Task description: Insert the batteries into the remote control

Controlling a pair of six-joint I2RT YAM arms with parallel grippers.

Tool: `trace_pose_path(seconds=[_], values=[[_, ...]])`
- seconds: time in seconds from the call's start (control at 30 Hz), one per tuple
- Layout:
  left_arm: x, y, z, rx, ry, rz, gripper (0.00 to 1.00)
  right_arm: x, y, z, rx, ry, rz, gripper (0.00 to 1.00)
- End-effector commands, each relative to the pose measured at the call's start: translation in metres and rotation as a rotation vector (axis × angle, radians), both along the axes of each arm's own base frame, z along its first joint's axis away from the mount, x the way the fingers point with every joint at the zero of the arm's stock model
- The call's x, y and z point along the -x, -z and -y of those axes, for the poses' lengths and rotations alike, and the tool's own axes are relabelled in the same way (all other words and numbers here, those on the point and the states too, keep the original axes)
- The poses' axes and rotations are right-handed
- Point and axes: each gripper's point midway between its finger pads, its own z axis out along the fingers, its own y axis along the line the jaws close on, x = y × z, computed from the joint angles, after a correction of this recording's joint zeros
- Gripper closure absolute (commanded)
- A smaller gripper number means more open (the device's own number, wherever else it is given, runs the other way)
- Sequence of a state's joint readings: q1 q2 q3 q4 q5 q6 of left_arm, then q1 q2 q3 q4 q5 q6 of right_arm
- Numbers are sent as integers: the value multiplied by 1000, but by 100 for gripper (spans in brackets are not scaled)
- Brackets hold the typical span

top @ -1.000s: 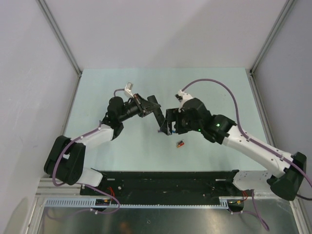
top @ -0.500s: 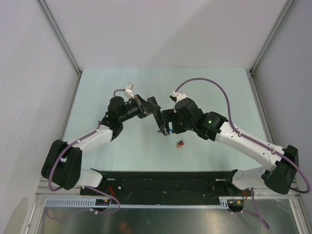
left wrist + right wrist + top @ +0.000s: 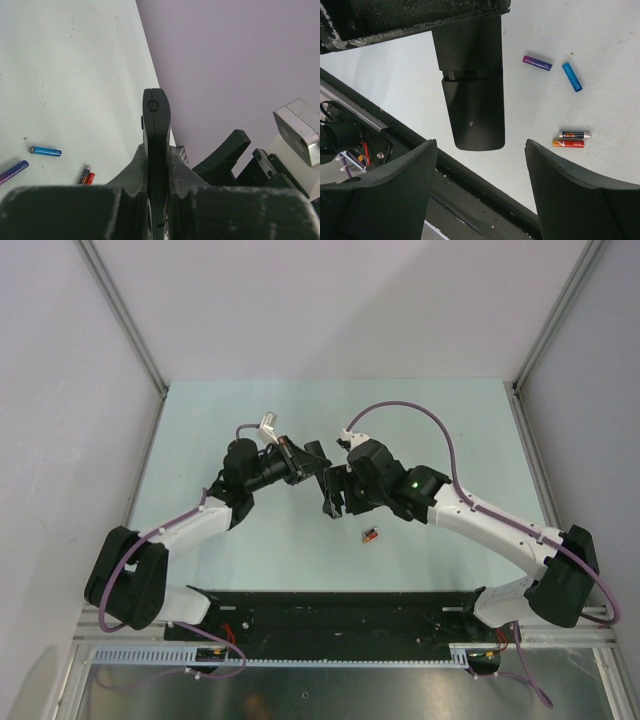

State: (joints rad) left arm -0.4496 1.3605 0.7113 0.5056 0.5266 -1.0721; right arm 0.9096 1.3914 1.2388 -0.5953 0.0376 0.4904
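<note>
From above, the batteries (image 3: 370, 534) were one reddish speck on the counter (image 3: 300, 540), too small to tell apart. The remote control's (image 3: 156, 130) lower end was buried between the left claw's (image 3: 157, 161) fingers. A purple cell (image 3: 13, 171) ran off the left edge. The picture's bottom edge cropped the right claw's (image 3: 480, 150) fingers.

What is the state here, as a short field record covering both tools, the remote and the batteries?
left tool: shut on the remote control, gripping one end
right tool: open, fingers flanking the remote control's free end, no contact seen
remote control: held above the table
batteries: four loose on the table: purple battery, blue battery, black battery beside red battery
</note>
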Motion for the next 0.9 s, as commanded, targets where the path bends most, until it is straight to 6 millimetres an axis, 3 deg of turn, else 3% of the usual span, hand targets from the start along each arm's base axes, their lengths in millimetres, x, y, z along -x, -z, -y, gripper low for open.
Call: trace_pose_path(seconds=[0.0,0.5,0.87], values=[[3,-38,4,39,16,99,100,-11,-25,-14,-64,-26,60,26],[7,-39,4,42,22,102,100,-15,-18,-18,-64,-49,34,42],[5,-32,2,20,12,110,100,-16,-18,-11,-26,-44,42,74]])
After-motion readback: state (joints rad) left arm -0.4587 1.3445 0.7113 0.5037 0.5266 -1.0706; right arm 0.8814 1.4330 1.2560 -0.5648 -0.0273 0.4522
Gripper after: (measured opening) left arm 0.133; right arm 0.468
